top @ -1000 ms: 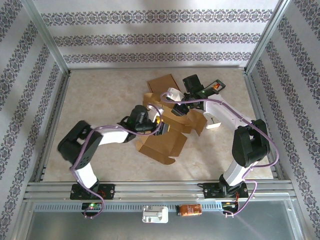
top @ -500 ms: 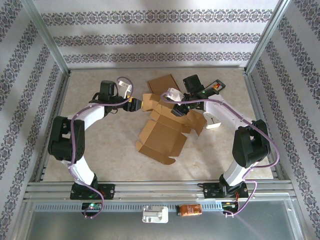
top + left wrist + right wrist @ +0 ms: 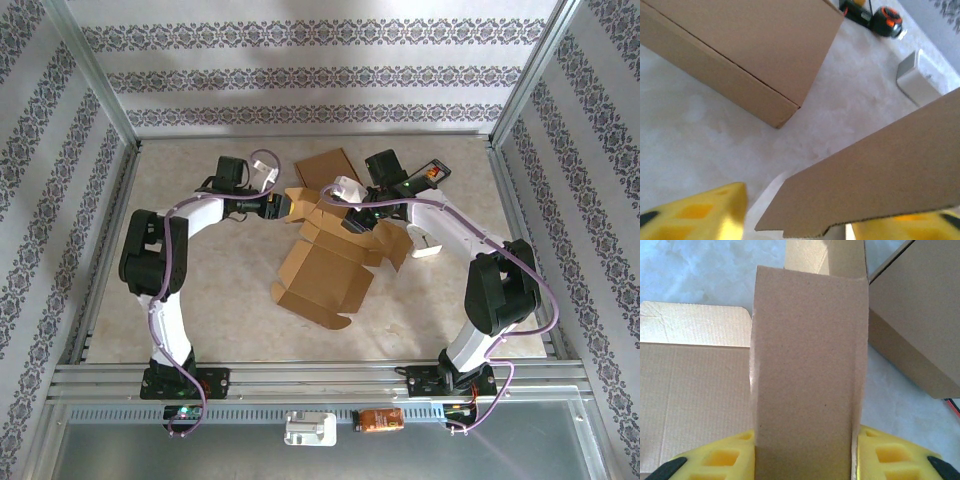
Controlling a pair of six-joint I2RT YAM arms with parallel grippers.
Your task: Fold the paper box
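Patterned wall panels enclose a pale marbled worktop (image 3: 200, 320). The paper box (image 3: 325, 270) lies at its centre, part-erected, several flaps splayed. The right gripper (image 3: 355, 212) has its fingers (image 3: 715, 460) closed on an upright panel (image 3: 807, 365) of the box. The left gripper (image 3: 283, 207) sits at the rear left flap (image 3: 880, 170), with its fingers (image 3: 695, 210) apart and worktop visible beside the flap. Assessment: the flap-raising step is in hand. Next, the left fingers should close on the flap and fold it inward.
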